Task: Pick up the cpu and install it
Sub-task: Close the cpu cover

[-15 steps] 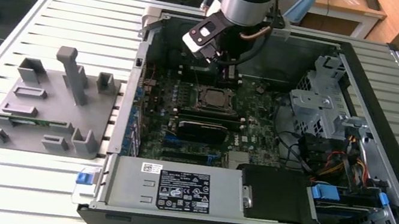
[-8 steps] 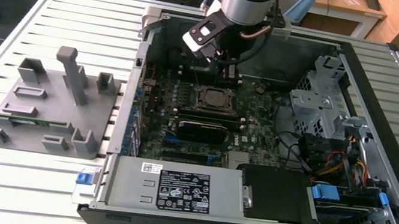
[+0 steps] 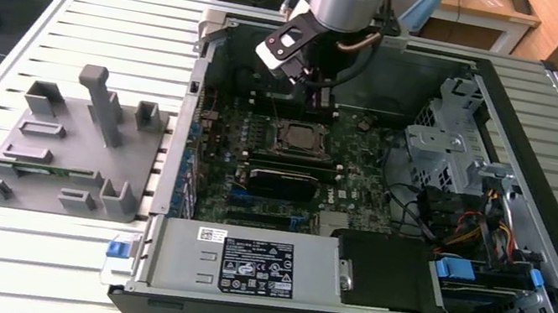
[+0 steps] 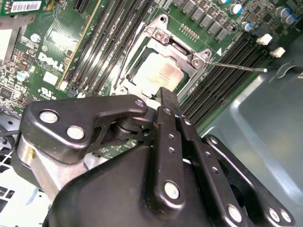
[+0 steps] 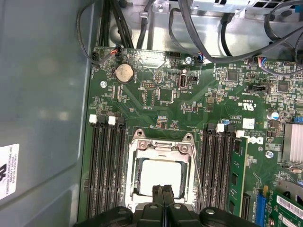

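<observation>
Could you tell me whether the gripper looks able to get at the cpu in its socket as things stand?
Probably yes. The gripper hangs right over the cpu, whose silver top lies bare inside the open socket frame; in both wrist views nothing lies between them.

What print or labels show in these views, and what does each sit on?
Power supply label: dense black-and-white print, too small to read.
White barcode sticker next to it: too small to read.
Motherboard: white maker's and certification marks, not transcribed here.
Case wall sticker: cut off and blurred.
Barcode sticker on the green card: digits too small to read.
</observation>
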`<action>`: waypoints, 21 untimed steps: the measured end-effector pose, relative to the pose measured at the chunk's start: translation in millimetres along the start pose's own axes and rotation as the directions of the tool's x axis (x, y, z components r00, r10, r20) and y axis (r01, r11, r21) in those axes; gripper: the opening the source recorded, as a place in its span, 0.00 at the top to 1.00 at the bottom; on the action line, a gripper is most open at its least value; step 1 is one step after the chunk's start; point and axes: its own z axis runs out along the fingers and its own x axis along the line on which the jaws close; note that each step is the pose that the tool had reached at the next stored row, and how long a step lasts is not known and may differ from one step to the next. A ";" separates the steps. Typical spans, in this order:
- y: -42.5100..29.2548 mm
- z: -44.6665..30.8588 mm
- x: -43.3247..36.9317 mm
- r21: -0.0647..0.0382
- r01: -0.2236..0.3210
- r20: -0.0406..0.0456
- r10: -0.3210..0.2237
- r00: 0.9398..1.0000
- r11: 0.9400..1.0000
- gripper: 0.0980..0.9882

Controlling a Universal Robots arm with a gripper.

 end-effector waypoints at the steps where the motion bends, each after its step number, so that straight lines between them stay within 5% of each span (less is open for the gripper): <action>1: 0.0 -1.5 0.0 0.000 0.000 0.000 0.000 1.000 1.000 0.99; 21: 0.1 -29.3 0.8 0.000 0.000 0.000 0.000 1.000 1.000 0.99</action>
